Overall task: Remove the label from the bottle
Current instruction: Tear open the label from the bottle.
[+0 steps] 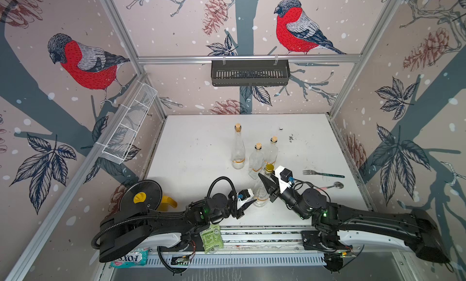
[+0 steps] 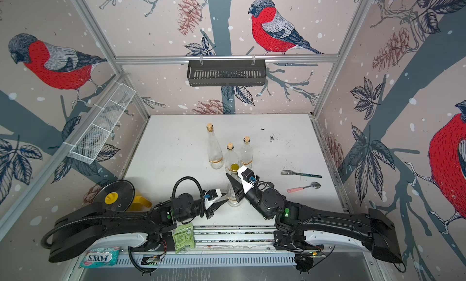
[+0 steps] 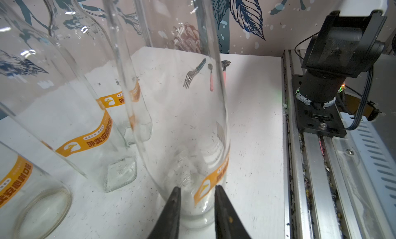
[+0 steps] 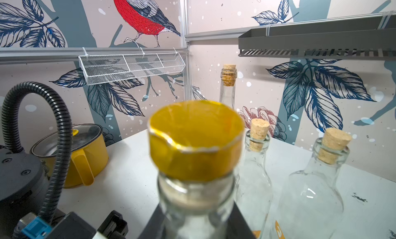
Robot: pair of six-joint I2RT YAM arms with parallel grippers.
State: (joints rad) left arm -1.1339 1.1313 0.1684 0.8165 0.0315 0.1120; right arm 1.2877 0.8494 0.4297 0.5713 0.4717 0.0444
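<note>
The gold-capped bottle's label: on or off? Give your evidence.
On: the orange label bands the gold-capped bottle near its base; the left gripper straddles its end.

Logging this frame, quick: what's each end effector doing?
Left end effector: open, tips at the label end.
Right end effector: shut on the bottle neck.

A teal sweets packet on the front rail reads "FOX'S", upside down in both top views, with a smaller "MINT" beside it. The orange label low on the nearest bottle bears white Chinese characters and a bird emblem, as do the neighbouring labels. Print on the green packet is too small to read.
</note>
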